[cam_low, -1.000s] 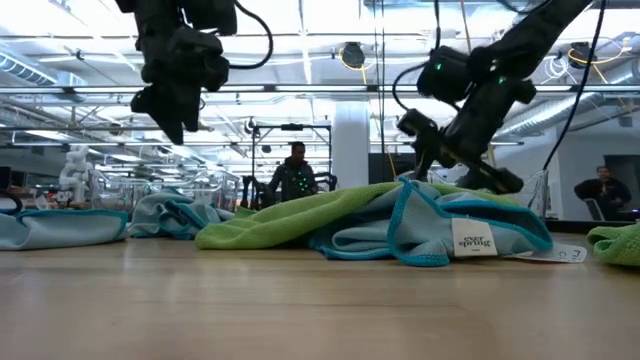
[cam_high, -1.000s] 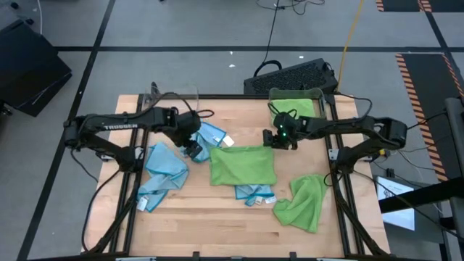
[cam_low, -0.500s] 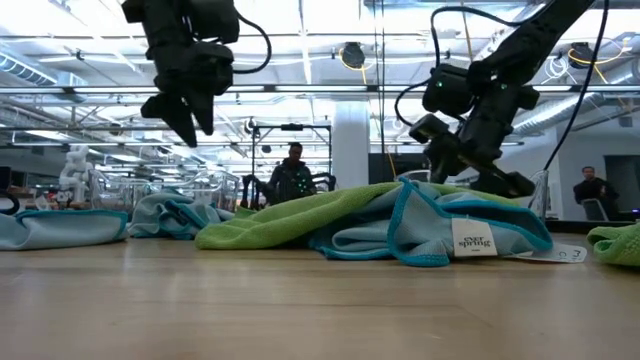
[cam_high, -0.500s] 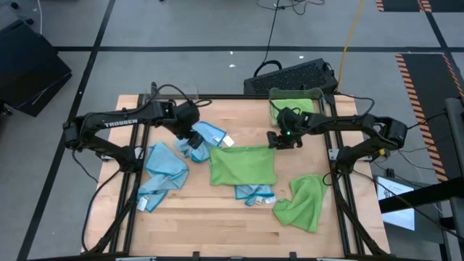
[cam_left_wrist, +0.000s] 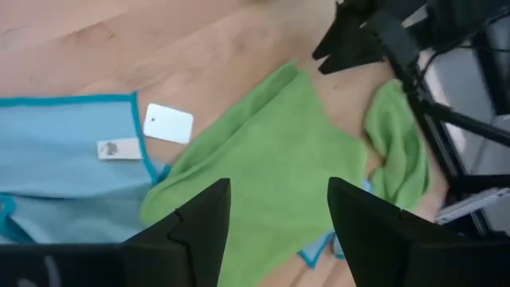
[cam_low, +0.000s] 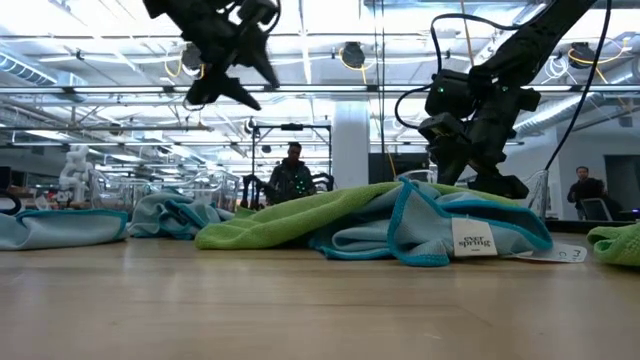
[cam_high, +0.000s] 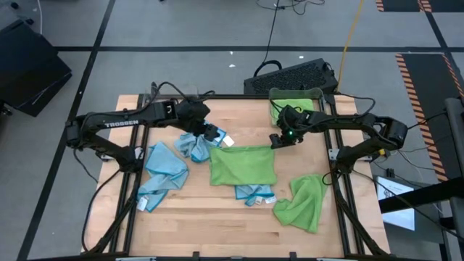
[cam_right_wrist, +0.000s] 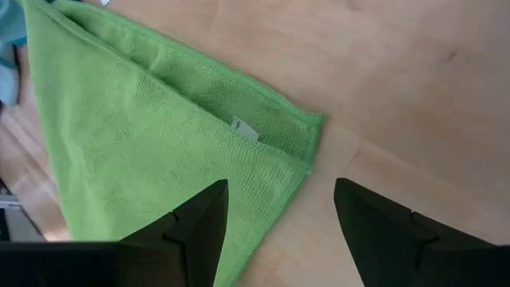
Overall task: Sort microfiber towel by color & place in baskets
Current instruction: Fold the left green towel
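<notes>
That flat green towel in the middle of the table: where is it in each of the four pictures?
High view: green towel at table centre, between both arms.
Low view: the long green fold across the middle.
Left wrist view: centre.
Right wrist view: upper left, one corner showing.
Shared landmark: the white tag beside its corner, also in the left wrist view.

Left tool (cam_high: 206, 129) apparently swung right, risen

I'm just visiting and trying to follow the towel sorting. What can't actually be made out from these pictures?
- Left basket: high view, clear plastic, partly under the left arm; contents unreadable.
- Blue towel beneath the flat green towel: mostly covered.
- Right basket: low view, hidden behind the towel heap.
</notes>
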Tool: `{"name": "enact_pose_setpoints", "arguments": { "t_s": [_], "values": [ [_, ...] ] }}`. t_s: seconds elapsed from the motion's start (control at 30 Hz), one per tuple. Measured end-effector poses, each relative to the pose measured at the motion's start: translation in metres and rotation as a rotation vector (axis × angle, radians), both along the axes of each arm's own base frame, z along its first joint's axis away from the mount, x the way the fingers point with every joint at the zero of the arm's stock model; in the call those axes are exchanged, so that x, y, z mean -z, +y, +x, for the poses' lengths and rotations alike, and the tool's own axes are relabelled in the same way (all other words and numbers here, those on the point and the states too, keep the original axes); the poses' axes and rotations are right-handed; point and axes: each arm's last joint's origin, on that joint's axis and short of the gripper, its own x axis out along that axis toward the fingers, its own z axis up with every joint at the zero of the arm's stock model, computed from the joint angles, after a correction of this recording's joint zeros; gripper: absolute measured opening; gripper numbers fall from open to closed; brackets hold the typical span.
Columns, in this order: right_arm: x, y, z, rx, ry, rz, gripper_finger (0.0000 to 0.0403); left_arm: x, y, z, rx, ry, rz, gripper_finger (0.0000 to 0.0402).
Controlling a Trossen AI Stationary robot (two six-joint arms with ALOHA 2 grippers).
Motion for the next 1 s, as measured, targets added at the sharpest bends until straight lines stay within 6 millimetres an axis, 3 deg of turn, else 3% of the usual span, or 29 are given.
{"name": "enact_pose_setpoints", "arguments": {
  "t_s": [0.17,0.47,0.77,1.0],
  "values": [
    [0.0,0.001,0.001,-0.042,-0.019,-0.001,0.0224,-0.007,0.001,0.018,0.043,0.045,0.07,0.0214],
    [-0.001,0.003,0.002,-0.041,-0.034,0.031,0.0225,0.001,0.006,0.051,0.155,0.083,0.115,0.0214],
    [-0.002,0.012,0.01,0.06,-0.016,0.093,0.0225,0.003,0.008,0.052,0.32,0.087,0.204,0.0217],
    [-0.004,0.034,0.024,0.136,-0.006,0.11,0.0266,0.004,0.017,0.047,0.365,0.096,0.213,0.0266]
  ]
}}
